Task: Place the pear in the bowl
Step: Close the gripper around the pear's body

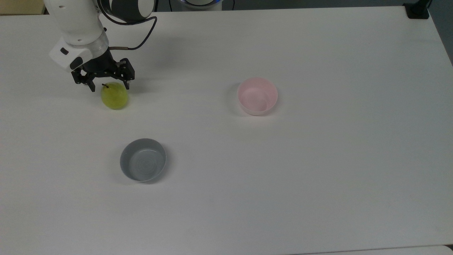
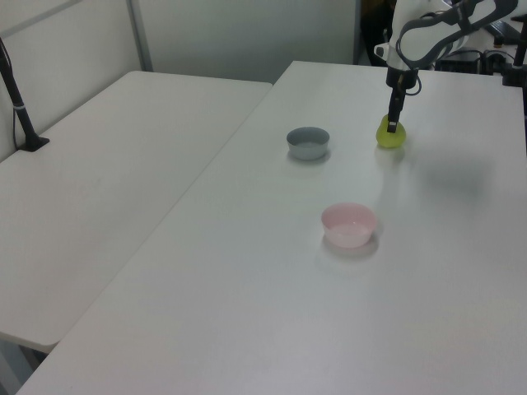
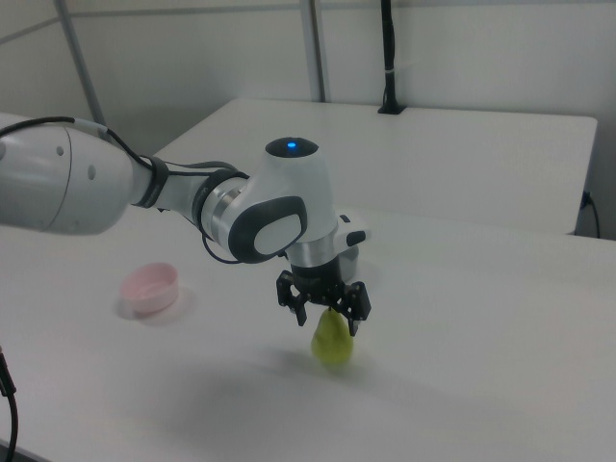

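Over the pear (image 1: 114, 96) on the worktop (image 1: 318, 159), the end effector (image 1: 109, 86) is held spread so the fruit can be pinched and carried to the pink bowl (image 1: 257, 96).

I see the pear (image 1: 114, 96) on the table (image 1: 318, 159) at the top view's upper left, with the gripper (image 1: 109, 85) directly over it, fingers spread to either side of its top. The bowl (image 1: 257, 96) lies right of centre, and a second bowl (image 1: 143, 164) lower left, below the pear.
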`<action>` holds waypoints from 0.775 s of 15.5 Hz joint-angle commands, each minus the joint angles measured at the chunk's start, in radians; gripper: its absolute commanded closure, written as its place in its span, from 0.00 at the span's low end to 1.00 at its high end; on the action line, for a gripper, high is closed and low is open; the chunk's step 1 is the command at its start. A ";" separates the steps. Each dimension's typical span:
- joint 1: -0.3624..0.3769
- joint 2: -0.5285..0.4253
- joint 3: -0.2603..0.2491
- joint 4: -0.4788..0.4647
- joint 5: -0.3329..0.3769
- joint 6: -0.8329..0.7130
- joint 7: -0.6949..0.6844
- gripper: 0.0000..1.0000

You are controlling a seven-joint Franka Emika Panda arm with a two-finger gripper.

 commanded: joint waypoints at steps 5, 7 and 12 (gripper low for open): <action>0.025 0.013 -0.011 -0.014 0.012 0.035 -0.002 0.67; 0.024 0.009 -0.011 -0.014 0.012 0.028 -0.003 0.86; 0.025 -0.059 -0.012 0.002 0.001 -0.070 0.003 0.90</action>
